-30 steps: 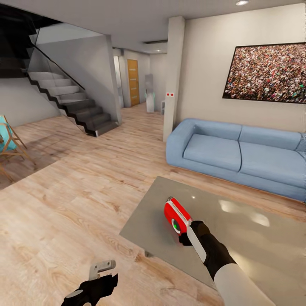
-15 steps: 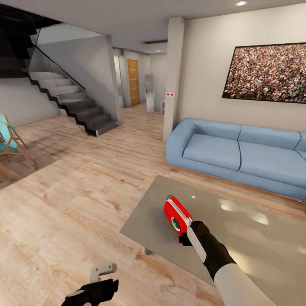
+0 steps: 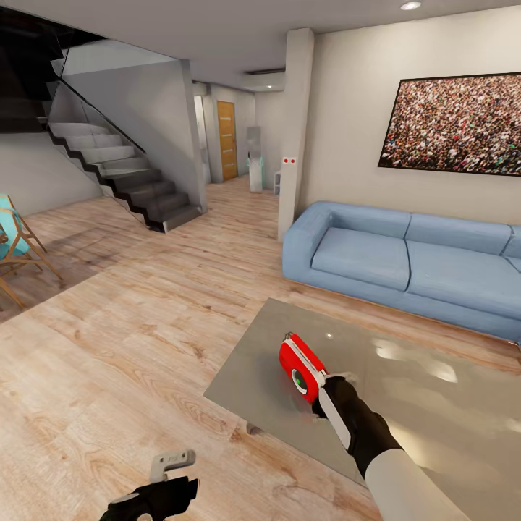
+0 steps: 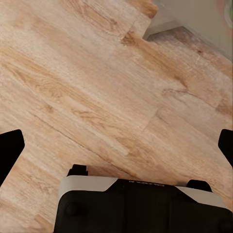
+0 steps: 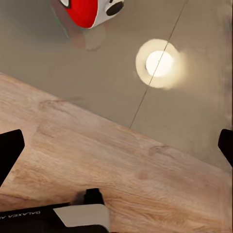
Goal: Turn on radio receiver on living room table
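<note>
One red radio receiver [image 3: 302, 367], lower centre of frame, on the coffee table. Right hand [image 3: 334, 381] near it, fingers spread; left hand [image 3: 174, 463] low, spread. Risk: a firm push could slide it off the glossy edge.

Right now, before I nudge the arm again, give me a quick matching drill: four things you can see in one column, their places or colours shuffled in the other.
Things:
1. radio receiver
2. left hand
3. sofa
4. framed crowd picture

Places or colours:
A. light blue
B. on the wall above the sofa
C. over the wood floor
D. red, on the table

Pairs: 1-D, 2-C, 3-A, 4-B
</note>
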